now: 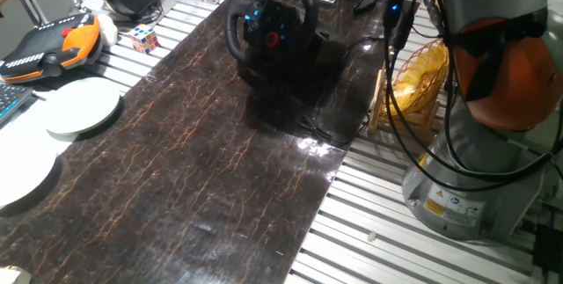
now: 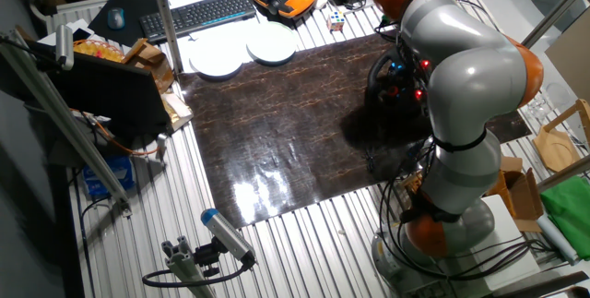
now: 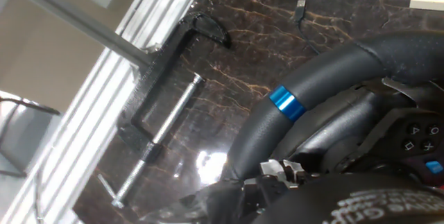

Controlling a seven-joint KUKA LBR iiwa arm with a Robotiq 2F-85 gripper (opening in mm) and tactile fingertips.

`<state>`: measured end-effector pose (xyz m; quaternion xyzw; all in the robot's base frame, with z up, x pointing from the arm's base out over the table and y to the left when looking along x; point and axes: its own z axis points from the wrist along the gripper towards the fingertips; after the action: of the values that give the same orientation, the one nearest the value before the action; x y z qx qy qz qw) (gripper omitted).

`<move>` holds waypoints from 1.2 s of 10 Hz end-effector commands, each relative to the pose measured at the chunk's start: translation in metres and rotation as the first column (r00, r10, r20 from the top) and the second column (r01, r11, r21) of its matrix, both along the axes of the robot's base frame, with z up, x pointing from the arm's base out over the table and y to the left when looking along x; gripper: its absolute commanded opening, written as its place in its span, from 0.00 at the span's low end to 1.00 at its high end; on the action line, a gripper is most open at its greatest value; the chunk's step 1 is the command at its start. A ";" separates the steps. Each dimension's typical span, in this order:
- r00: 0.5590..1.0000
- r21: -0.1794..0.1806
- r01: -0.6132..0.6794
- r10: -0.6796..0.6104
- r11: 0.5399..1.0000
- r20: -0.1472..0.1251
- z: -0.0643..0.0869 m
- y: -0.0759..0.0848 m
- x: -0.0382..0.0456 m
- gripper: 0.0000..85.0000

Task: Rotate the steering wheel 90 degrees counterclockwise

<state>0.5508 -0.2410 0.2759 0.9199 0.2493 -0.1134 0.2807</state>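
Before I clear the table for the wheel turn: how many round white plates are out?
2: one white plate beside the dark mat's far edge, another white plate next to it. Both show together in the other fixed view.

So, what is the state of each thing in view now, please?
steering wheel: upright on its base, hub lights on, blue rim stripe off top centre
claw: close to the wheel rim, open or shut cannot be told
white plates: empty, side by side
C-clamp: lying flat, clamping nothing

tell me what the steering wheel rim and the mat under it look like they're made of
Steering wheel rim: looks like matte black leather or rubbery plastic, softly grained, with a glossy blue band in the hand view. Mat: dark marble-patterned sheet, probably glossy vinyl or laminate, judging by the bright glare patches.
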 end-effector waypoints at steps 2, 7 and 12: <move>1.000 -0.005 -0.001 0.001 1.000 -0.007 0.001 -0.001 0.0009 0.07; 0.999 -0.017 0.007 -0.006 1.000 0.040 0.010 -0.004 0.0066 0.54; 0.977 -0.030 0.132 -0.125 0.991 0.175 0.010 -0.015 0.0118 0.54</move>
<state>0.5627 -0.2558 0.2855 0.9343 0.1623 -0.0567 0.3122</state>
